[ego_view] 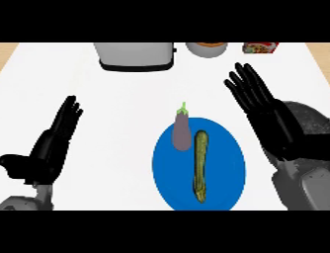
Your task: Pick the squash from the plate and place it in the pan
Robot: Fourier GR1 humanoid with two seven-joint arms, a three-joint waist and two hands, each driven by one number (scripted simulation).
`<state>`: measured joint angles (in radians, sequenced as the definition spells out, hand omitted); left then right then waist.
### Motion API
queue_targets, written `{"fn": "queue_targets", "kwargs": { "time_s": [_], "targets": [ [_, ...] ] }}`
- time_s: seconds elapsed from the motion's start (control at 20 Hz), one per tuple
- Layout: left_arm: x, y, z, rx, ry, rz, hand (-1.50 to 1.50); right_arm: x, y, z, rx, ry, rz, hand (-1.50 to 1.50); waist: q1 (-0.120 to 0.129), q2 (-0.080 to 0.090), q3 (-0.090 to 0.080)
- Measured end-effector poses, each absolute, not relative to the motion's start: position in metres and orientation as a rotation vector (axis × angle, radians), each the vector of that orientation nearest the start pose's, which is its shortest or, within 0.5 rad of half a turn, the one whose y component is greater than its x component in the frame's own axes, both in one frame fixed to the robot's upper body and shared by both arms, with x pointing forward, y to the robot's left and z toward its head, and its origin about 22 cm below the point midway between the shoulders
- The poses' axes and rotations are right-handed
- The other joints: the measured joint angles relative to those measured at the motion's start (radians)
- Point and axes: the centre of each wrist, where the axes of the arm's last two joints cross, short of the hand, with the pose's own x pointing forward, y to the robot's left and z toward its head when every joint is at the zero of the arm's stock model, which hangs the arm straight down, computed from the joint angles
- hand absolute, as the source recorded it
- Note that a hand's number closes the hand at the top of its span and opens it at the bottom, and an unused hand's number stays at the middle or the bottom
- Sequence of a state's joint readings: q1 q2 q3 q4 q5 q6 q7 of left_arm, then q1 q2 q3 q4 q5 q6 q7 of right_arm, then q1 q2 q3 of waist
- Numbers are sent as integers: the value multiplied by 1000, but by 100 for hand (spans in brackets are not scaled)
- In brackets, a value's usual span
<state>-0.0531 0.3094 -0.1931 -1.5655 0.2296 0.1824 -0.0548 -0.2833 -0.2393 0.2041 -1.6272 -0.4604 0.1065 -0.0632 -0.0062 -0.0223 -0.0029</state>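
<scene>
Steep head view (over counter (124, 99))

On the white surface (65, 79) lay a bright blue plate (230, 163) with an olive-green squash (200, 165) and a dull purple, green-stemmed eggplant (182, 129), beside a speckled dark grey pan (315, 123) and two black hands on grey forearms.

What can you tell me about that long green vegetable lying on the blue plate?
The squash is a long, thin, olive-green vegetable with a dull, slightly mottled skin. It lies flat on the blue plate, running lengthwise from the far side toward the near rim. A purple eggplant lies right beside its far end, on its left. Neither hand touches it.
</scene>
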Motion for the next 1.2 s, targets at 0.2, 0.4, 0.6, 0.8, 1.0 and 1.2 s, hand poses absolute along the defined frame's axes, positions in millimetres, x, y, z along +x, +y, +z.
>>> {"fn": "queue_targets", "kwargs": {
  "time_s": [0.2,0.4,0.6,0.8,1.0,1.2],
  "targets": [
    [252,238,19,-22,-1581,-97,0,301,-180,98,396,-1853,452,150,14,15,1],
    [250,228,10,-97,-1490,-103,0,314,-179,120,59,-1882,844,-150,20,11,-12],
    [249,216,10,-180,-1418,-102,0,315,-166,102,-233,-1971,974,-150,22,20,-3],
    [252,217,12,-213,-1381,-95,0,305,-141,83,-339,-2037,1086,-150,16,21,1],
    [255,218,12,-221,-1367,-90,0,301,-126,77,-463,-1828,1379,-150,12,17,-1],
    [257,218,12,-222,-1353,-87,0,298,-112,68,-655,-1521,1679,-150,13,11,-4]
  ]
}}
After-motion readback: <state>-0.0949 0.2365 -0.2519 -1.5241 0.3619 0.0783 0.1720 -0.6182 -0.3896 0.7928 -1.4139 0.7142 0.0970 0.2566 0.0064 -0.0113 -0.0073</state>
